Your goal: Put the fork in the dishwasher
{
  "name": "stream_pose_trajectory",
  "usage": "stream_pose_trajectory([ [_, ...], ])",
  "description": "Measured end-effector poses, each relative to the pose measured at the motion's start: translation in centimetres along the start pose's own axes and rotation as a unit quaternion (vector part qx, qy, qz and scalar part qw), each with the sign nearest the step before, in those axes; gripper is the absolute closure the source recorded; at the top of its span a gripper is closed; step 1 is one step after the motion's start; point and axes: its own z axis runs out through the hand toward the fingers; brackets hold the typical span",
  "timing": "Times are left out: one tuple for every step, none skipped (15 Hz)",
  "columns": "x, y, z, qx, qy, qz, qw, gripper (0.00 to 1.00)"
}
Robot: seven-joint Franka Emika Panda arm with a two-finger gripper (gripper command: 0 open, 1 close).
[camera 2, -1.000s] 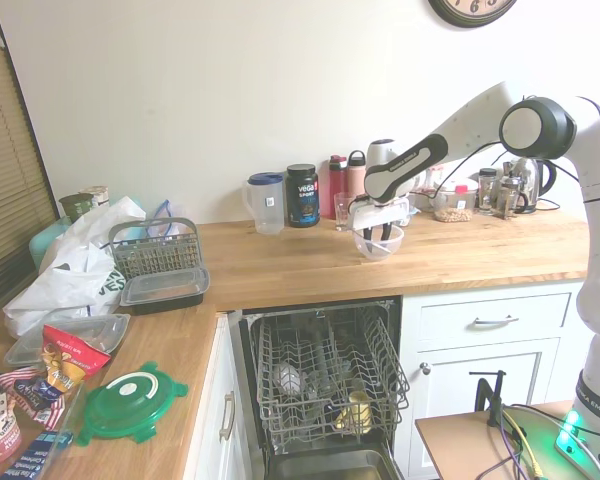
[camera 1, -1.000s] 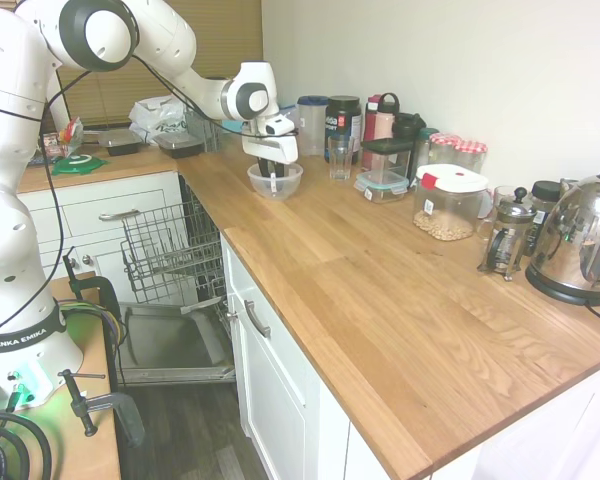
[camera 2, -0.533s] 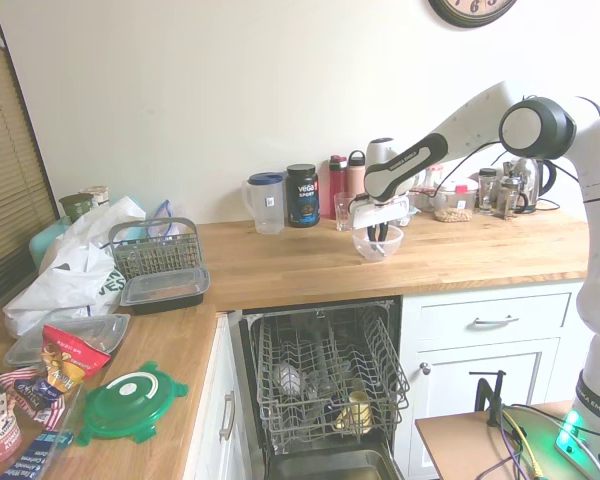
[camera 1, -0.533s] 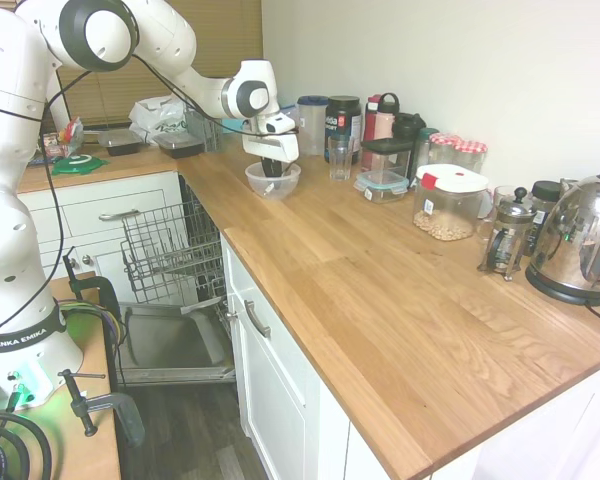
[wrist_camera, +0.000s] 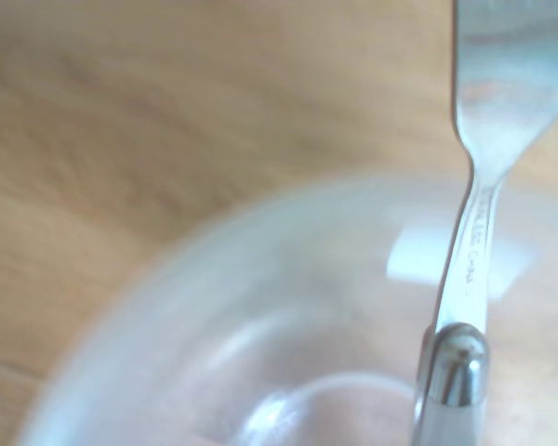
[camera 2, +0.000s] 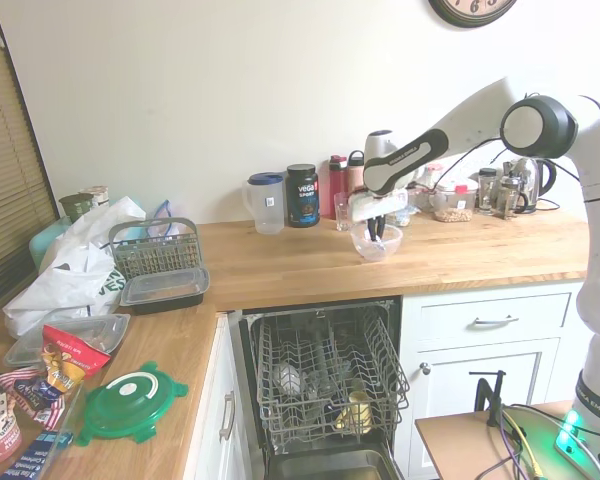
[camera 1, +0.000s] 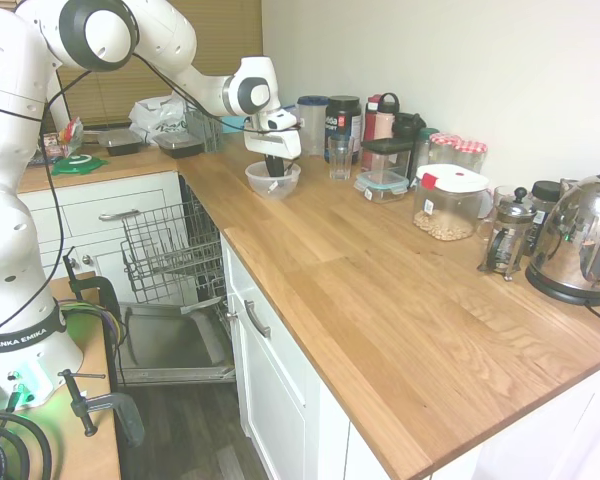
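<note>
My gripper (camera 1: 273, 170) (camera 2: 378, 232) hangs just over the clear bowl (camera 1: 273, 184) (camera 2: 376, 246) at the back of the wooden counter, fingers pointing down into it. They look shut on the fork (wrist_camera: 470, 251), a thin metal utensil that shows close up in the wrist view above the blurred bowl (wrist_camera: 214, 316). From the outside cameras the fork is too small to make out. The dishwasher (camera 1: 170, 250) (camera 2: 325, 365) stands open under the counter, its wire rack pulled out over the lowered door (camera 1: 170, 350).
Behind the bowl stand a jug (camera 2: 266, 203), a black tub (camera 2: 302, 195), bottles (camera 1: 378, 120) and a glass (camera 1: 340, 158). Lidded containers (camera 1: 448, 200), a French press (camera 1: 505, 235) and a kettle (camera 1: 580, 240) line the wall. A cutlery basket (camera 2: 152, 250) sits left of the dishwasher.
The gripper has risen a little out of the bowl and shifted slightly towards the dishwasher side; the bowl has stayed about where it was.
</note>
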Motion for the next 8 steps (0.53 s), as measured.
stream_pose_trajectory([
  [-0.2,-0.4,-2.1,0.004,0.009,-0.004,0.9999,1.00],
  [-0.7,-0.7,-4.7,0.010,0.020,-0.008,0.9997,1.00],
  [-1.8,-1.2,-7.8,0.017,0.032,-0.014,0.9992,1.00],
  [-3.3,-1.7,-11.2,0.025,0.044,-0.021,0.9985,1.00],
  [-5.6,-2.1,-14.9,0.032,0.057,-0.027,0.9975,1.00],
  [-8.4,-2.4,-18.0,0.039,0.066,-0.032,0.9966,1.00],
  [-11.7,-2.6,-20.3,0.045,0.073,-0.038,0.9956,1.00],
  [-15.7,-2.6,-21.6,0.050,0.078,-0.046,0.9947,1.00],
])
